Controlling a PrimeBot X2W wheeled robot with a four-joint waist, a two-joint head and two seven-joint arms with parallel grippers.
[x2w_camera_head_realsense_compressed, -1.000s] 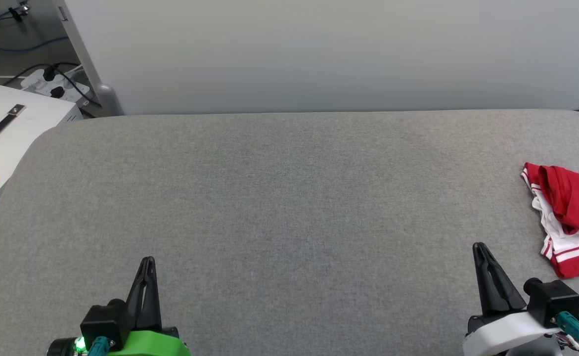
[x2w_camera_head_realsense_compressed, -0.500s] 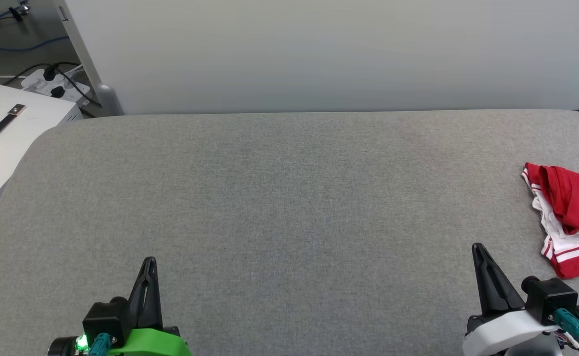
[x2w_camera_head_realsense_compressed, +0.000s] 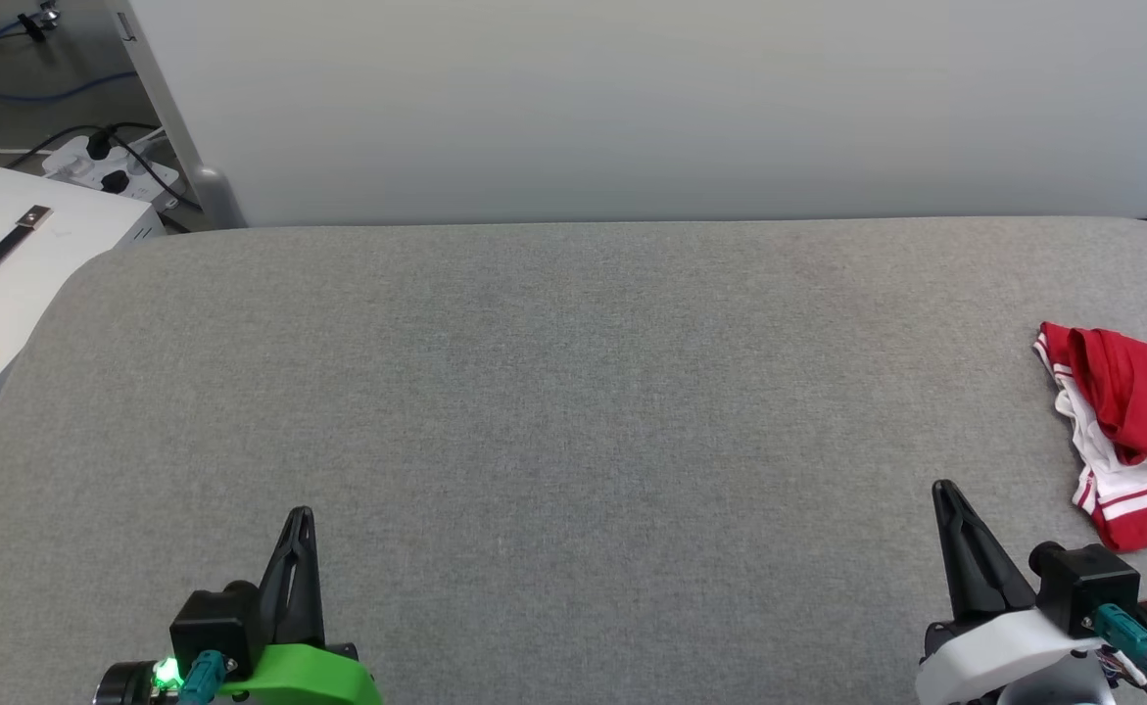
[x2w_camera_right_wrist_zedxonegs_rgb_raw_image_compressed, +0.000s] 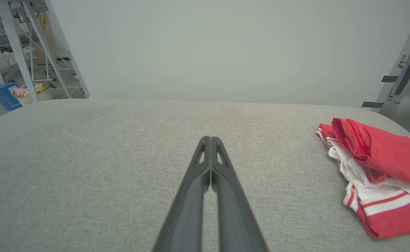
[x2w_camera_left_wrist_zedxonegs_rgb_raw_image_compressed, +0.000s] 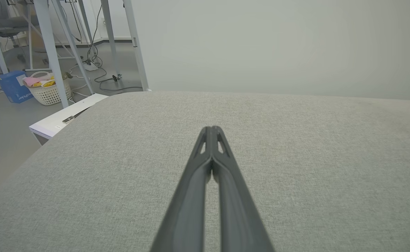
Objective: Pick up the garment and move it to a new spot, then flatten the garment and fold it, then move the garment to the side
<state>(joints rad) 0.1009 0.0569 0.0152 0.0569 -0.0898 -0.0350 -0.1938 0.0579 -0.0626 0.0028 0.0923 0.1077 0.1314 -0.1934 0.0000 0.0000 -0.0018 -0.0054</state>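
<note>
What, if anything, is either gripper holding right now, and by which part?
Nothing is held. The left gripper and right gripper are both shut on nothing over the grey table; the garment lies bunched at the table's right edge, untouched.

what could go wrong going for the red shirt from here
1. The garment lies crumpled near the right side of the table, partly outside the head view; a pinch may catch only one layer.
2. The right hand is shut; unless it opens first, it would likely just push the fabric.
3. The left hand, also shut, sits far across the table, so a two-handed lift needs a long reach.
</note>
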